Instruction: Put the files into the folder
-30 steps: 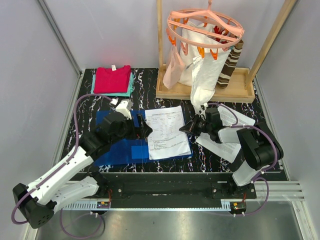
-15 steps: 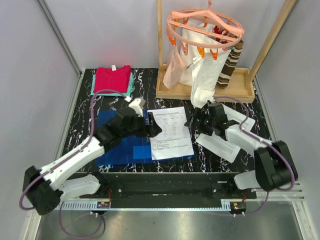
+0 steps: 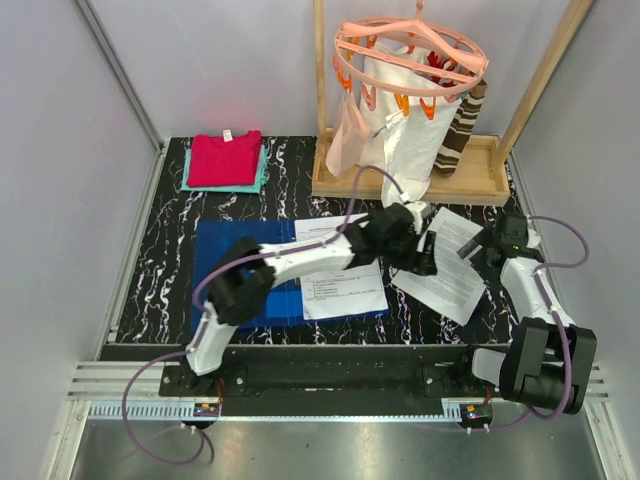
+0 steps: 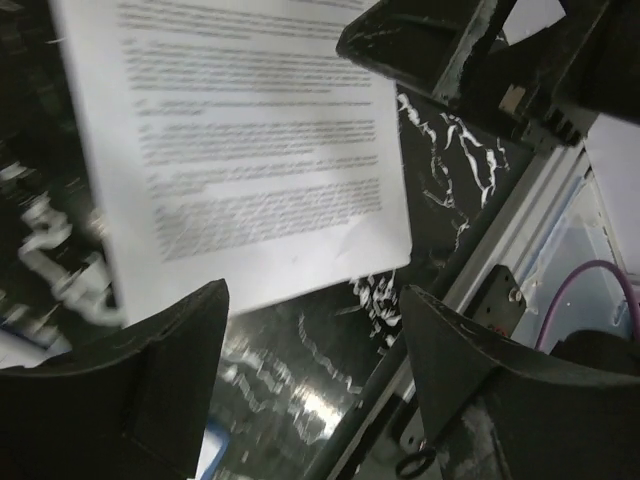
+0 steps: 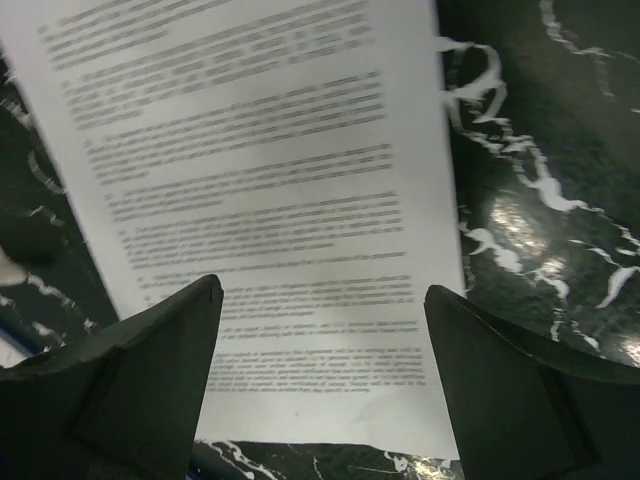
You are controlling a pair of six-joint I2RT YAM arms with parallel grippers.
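Observation:
The blue folder lies flat on the black marbled table, left of middle. One printed sheet of the files rests on its right part. More sheets lie loose on the table to the right. My left arm reaches across the folder, and its gripper hangs open over the left edge of a loose sheet, with nothing between its fingers. My right gripper is open too, hovering over a printed sheet without touching it.
Folded red and teal cloths sit at the back left. A wooden rack base at the back carries hanging white garments on an orange peg hanger. Grey walls close in both sides. The right arm's links stand close beside my left gripper.
The left arm swung right, from over the folder to the loose sheets. The right arm drew back to the right, and its gripper opened.

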